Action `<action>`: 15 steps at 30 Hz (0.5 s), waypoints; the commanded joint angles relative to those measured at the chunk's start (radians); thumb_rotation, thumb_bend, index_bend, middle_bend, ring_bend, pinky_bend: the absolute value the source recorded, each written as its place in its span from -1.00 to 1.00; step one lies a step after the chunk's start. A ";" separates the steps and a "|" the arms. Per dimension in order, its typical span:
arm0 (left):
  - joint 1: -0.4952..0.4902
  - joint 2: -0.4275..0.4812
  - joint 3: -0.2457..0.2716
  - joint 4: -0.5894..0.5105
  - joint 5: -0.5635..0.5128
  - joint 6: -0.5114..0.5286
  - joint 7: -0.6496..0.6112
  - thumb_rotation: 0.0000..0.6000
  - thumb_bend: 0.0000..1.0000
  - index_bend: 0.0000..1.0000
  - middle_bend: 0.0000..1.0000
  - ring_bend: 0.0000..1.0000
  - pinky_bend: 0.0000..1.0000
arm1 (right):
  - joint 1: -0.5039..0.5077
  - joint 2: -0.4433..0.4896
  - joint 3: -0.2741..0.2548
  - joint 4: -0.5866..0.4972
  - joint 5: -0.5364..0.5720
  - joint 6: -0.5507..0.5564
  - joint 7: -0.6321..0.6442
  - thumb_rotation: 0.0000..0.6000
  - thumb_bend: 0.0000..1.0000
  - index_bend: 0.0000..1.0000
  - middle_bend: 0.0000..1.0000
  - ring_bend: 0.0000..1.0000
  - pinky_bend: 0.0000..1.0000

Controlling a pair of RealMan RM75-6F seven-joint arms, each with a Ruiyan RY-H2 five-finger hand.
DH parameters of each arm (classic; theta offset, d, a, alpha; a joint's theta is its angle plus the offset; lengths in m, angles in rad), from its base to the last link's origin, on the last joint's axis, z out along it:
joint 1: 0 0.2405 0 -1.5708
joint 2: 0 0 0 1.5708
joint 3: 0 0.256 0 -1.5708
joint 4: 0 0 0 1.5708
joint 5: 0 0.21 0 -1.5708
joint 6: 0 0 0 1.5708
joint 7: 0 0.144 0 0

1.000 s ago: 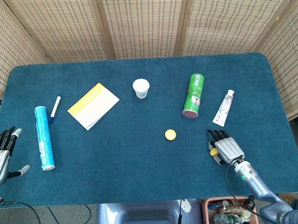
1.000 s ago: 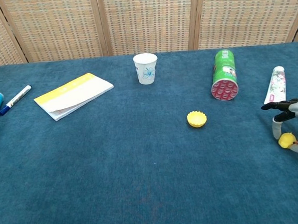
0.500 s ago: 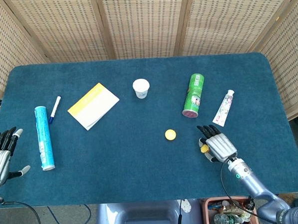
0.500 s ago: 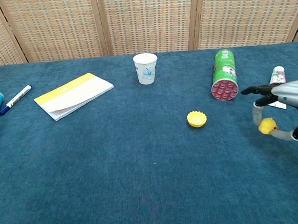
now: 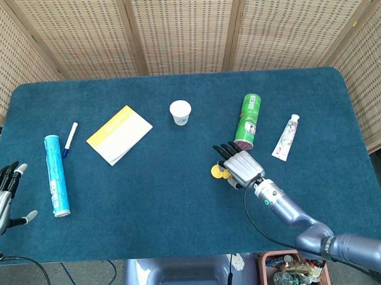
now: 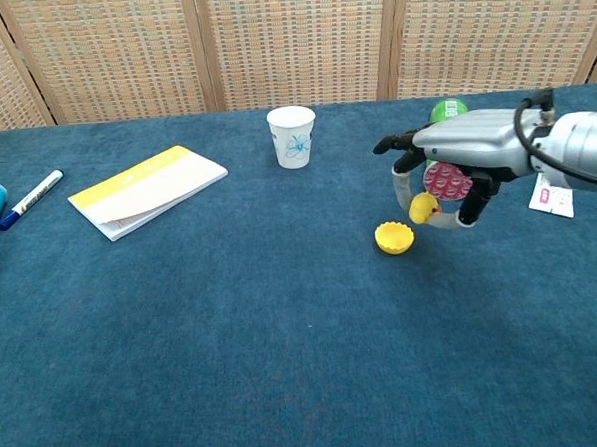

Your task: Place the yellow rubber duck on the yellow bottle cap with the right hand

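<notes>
The yellow rubber duck (image 6: 423,208) hangs pinched under my right hand (image 6: 462,150), a little above the cloth. The yellow bottle cap (image 6: 393,239) lies open side up just left of and below the duck. In the head view the right hand (image 5: 241,167) covers most of the duck (image 5: 225,174) and is just to the right of the cap (image 5: 216,172). My left hand (image 5: 1,197) rests at the table's left edge with fingers spread and nothing in it.
A green can (image 5: 247,120) lies just behind the right hand, with a toothpaste tube (image 5: 285,137) further right. A white paper cup (image 5: 180,112), a yellow notebook (image 5: 119,134), a marker (image 5: 69,138) and a blue tube (image 5: 55,176) lie to the left.
The right hand has lifted the duck and carried it left from the table's right side to just beside the cap. The left hand has stayed put.
</notes>
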 commanded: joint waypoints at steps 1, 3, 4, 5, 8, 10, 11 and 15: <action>-0.002 0.001 -0.001 0.002 -0.003 -0.004 -0.003 1.00 -1.00 -1.00 -1.00 -1.00 -1.00 | 0.071 -0.076 0.019 0.066 0.119 -0.044 -0.104 1.00 -0.13 -0.03 -1.00 -1.00 -1.00; -0.004 0.002 -0.002 0.003 -0.006 -0.009 -0.006 1.00 -1.00 -1.00 -1.00 -1.00 -1.00 | 0.093 -0.101 0.016 0.088 0.163 -0.046 -0.142 1.00 -0.13 -0.03 -1.00 -1.00 -1.00; -0.005 0.003 -0.002 0.003 -0.007 -0.011 -0.007 1.00 -1.00 -1.00 -1.00 -1.00 -1.00 | 0.103 -0.110 0.013 0.097 0.182 -0.044 -0.162 1.00 -0.13 -0.03 -1.00 -1.00 -1.00; -0.006 0.003 -0.002 0.002 -0.009 -0.014 -0.009 1.00 -1.00 -1.00 -1.00 -1.00 -1.00 | 0.116 -0.123 0.007 0.109 0.207 -0.040 -0.191 1.00 -0.13 -0.03 -1.00 -1.00 -1.00; -0.007 0.003 -0.003 0.002 -0.014 -0.019 -0.009 1.00 -1.00 -1.00 -1.00 -1.00 -1.00 | 0.137 -0.145 -0.002 0.127 0.269 -0.030 -0.235 1.00 -0.13 -0.03 -1.00 -1.00 -1.00; -0.009 0.004 -0.004 0.002 -0.017 -0.021 -0.008 1.00 -1.00 -1.00 -1.00 -1.00 -1.00 | 0.146 -0.154 -0.007 0.135 0.298 -0.026 -0.250 1.00 -0.13 -0.03 -1.00 -1.00 -1.00; -0.010 0.004 -0.004 0.003 -0.019 -0.024 -0.008 1.00 -1.00 -1.00 -1.00 -1.00 -1.00 | 0.151 -0.160 -0.012 0.140 0.314 -0.021 -0.260 1.00 -0.13 -0.03 -1.00 -1.00 -1.00; -0.011 0.004 -0.004 0.003 -0.022 -0.029 -0.007 1.00 -1.00 -1.00 -1.00 -1.00 -1.00 | 0.163 -0.172 -0.025 0.155 0.348 -0.010 -0.277 1.00 -0.13 -0.03 -1.00 -1.00 -1.00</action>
